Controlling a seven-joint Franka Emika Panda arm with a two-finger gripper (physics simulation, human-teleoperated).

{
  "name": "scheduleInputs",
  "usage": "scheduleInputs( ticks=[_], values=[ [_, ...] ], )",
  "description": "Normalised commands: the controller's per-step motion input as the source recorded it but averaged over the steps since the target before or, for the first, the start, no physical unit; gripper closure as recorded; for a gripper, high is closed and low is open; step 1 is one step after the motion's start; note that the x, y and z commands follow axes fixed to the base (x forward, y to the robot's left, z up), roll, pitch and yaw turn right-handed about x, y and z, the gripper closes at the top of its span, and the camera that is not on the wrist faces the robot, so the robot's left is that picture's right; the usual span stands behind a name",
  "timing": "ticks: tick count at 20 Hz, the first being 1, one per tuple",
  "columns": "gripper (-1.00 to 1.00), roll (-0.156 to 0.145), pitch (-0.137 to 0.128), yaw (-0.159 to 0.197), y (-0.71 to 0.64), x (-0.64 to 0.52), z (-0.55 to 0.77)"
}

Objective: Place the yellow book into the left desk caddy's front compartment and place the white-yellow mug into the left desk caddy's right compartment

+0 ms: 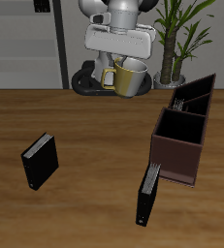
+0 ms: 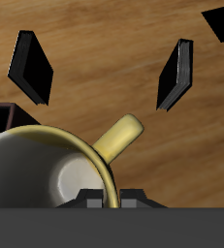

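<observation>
**A:** So where's everything sitting right now? Going across the outside view: one black book (image 1: 39,161) stands upright out on the tabletop (image 1: 94,136). Then, farther back, the mug (image 1: 129,77) hangs up in the air under the gripper (image 1: 121,66). Another black book (image 1: 147,194) stands on edge just beside the near corner of the desk caddy (image 1: 186,131). Something small and pale sits in the caddy's back section, maybe the yellow book, but I can't tell.

**B:** Is the mug actually being held?

**A:** Looks like it. In the wrist view the rim (image 2: 102,170) runs straight in between the jaws, so I'd say they're clamped on the wall of the mug, one inside, one outside. The yellow handle (image 2: 120,137) sticks out free to the side.

**B:** How would you expect it to behave?

**A:** Rigid, glossy, probably a bit slippery, and light enough for one pinch. A rim grip off to one side lets it swing or tilt, though, so I'd move slowly. The wall near the handle is the sane place to hold it; the handle itself is round and would roll.

**B:** And the target?

**A:** The caddy's compartments are narrow, so I'd keep it upright going in.
</observation>
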Motion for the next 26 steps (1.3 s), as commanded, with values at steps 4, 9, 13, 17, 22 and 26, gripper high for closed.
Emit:
scheduleInputs(
  ticks=[4,9,13,17,22,26],
  values=[
    [1.00,0.037,-0.045,0.029,0.58,0.02,0.42],
    [1.00,0.038,-0.016,0.044,0.41,0.13,0.21],
    [1.00,0.019,0.003,0.053,0.38,0.25,0.11],
    [1.00,0.012,-0.003,0.031,0.17,0.29,0.04],
    [1.00,-0.031,0.024,-0.026,0.14,0.36,-0.03],
    [1.00,-0.003,0.017,-0.005,0.22,0.18,0.00]
  ],
)
